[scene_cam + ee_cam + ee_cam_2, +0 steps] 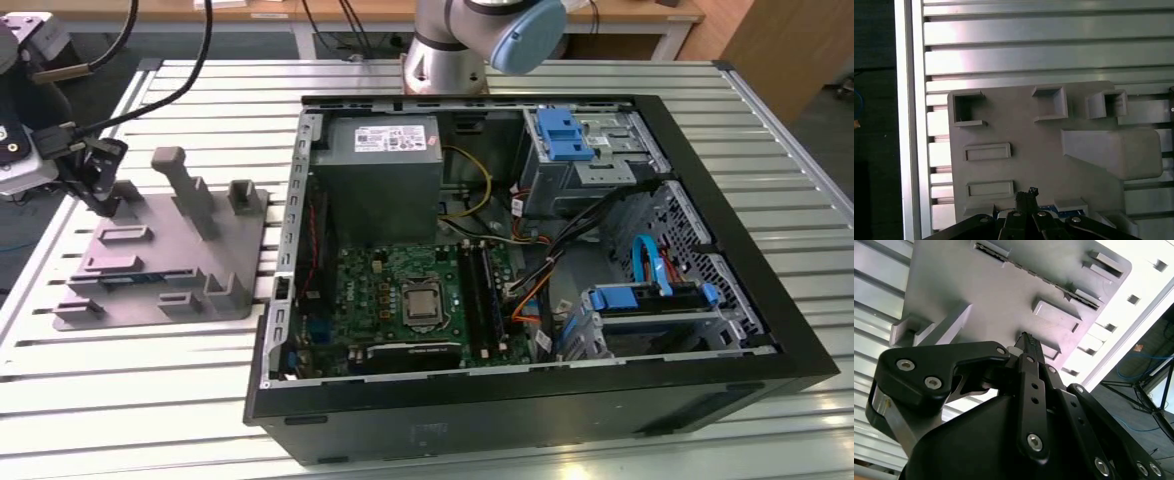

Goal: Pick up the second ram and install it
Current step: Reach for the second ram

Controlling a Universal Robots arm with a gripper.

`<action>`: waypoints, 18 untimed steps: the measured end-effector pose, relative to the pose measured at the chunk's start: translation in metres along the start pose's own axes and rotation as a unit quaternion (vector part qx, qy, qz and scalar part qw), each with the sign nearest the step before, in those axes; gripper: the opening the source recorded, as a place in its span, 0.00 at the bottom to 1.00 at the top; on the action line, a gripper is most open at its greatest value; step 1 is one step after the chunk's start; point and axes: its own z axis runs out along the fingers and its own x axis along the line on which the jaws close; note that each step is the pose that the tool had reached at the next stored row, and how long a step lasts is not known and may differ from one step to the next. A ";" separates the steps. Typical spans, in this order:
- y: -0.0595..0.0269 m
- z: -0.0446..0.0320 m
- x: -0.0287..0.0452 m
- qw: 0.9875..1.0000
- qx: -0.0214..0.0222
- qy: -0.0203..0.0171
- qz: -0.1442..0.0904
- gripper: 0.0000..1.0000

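At about nine o'clock in the exterior view, the claw (104, 200) hung over the grey holder (227, 255), its fingers pressed together on nothing. The second ram (139, 275) sat in a holder slot at roughly five o'clock from it, untouched, well apart from the open computer case (534, 420). The pickup step seemed to be still ahead. A grasp would call for parted fingers squared across the thin board.

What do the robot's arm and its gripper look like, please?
The arm is a silver-grey tube with a light blue joint cap. The gripper is matte black, built of jointed links with silver screw heads. Black cables lead to it.
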 end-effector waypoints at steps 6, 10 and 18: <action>-0.0005 0.0109 0.0004 1.000 0.000 0.001 0.000 0.10; -0.0008 0.0181 0.0006 1.000 0.000 0.001 0.000 0.10; -0.0015 0.0326 0.0012 1.000 0.000 0.002 0.000 0.10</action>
